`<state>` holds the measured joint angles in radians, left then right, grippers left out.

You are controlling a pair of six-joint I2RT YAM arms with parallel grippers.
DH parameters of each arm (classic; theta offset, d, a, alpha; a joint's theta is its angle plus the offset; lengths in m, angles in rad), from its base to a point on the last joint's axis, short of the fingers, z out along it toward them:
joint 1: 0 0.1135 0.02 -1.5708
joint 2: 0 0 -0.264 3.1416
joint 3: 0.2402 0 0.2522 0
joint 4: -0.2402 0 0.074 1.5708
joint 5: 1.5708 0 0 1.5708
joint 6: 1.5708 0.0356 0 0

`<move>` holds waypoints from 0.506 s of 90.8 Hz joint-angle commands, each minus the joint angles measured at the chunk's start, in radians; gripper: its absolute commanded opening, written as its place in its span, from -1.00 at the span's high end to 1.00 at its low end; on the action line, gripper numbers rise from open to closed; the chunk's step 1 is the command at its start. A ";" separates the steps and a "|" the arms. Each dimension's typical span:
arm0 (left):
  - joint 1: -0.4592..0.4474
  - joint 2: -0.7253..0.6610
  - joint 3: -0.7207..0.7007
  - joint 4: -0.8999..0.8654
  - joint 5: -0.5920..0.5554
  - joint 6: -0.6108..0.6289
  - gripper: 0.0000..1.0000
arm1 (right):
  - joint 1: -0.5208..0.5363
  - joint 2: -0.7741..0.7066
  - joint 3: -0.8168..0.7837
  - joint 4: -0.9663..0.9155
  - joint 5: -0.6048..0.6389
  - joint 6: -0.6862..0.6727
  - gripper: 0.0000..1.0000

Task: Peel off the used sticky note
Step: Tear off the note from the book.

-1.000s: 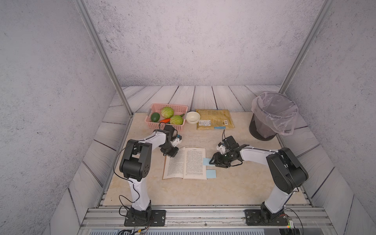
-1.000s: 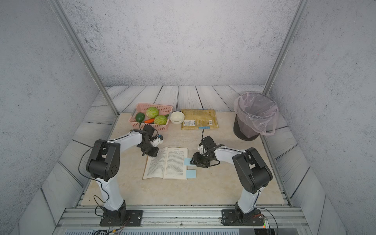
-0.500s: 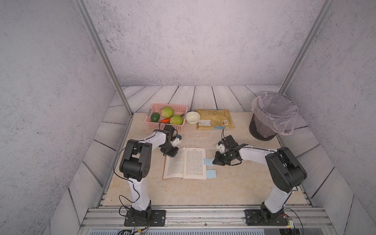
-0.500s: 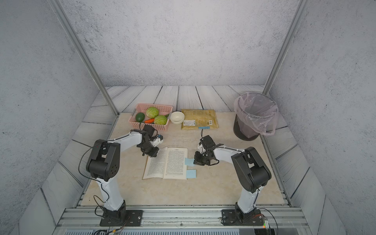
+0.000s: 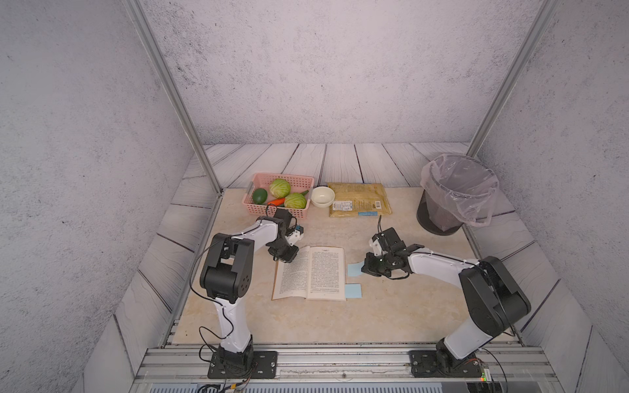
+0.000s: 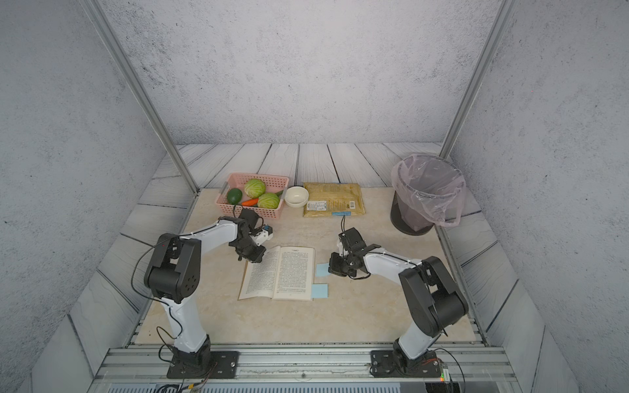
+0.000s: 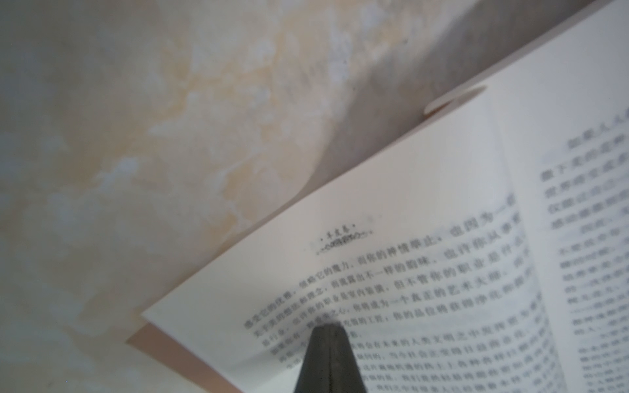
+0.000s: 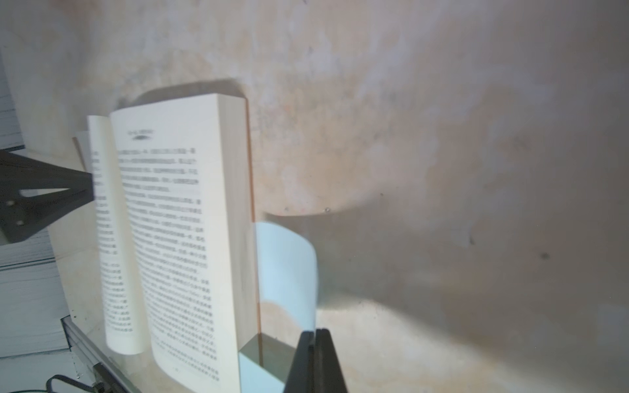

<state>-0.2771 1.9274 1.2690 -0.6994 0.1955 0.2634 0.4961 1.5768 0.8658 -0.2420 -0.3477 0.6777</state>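
Worktop (image 5: 340,323): smooth beige slab with pale marbled veining. At the far-left corner stands a rectangular basket (image 5: 301,182) of pink plastic lattice, with round green vegetables inside.

My left end effector (image 5: 288,258): dark tapered fingers are brought nearly together. In the left wrist view the left end effector (image 7: 328,335) rests tip-down on the printed left page of the book (image 5: 311,272), near that page's far outer corner. The book is an open paperback lying at mid-worktop, with matte cream paper and dense black print. The left page bows up slightly, and a thick block of leaves lies on the right.

Sticky note (image 5: 354,268): a pale blue paper square held just clear of the book's right edge and jutting toward the right edge of the worktop. In the right wrist view the sticky note (image 8: 286,268) arches off the worktop in a smooth curl. A second sticky note (image 5: 353,291) of the same blue lies flat by the book's front-right corner.

My right end effector (image 5: 365,270): fingers are closed tight, pinching the free outer edge of the curled sticky note. The grip is clear in the right wrist view (image 8: 315,335).

Far-right corner: a round dark bin (image 5: 439,217) lined with a crinkled translucent bag.
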 commanded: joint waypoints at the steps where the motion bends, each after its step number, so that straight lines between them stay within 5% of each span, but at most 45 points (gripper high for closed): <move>1: 0.007 0.033 -0.003 0.000 -0.031 -0.004 1.00 | -0.004 -0.135 0.043 -0.077 0.070 -0.027 1.00; 27: 0.008 0.033 -0.003 0.000 -0.028 -0.005 1.00 | -0.186 -0.319 0.287 -0.325 0.126 -0.056 1.00; 46: 0.009 0.033 -0.003 0.000 -0.028 -0.003 1.00 | -0.402 -0.253 0.627 -0.474 0.183 -0.080 1.00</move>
<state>-0.2768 1.9274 1.2690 -0.6991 0.1947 0.2623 0.1856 1.2873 1.3281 -0.5888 -0.2218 0.6258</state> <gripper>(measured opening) 0.050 0.038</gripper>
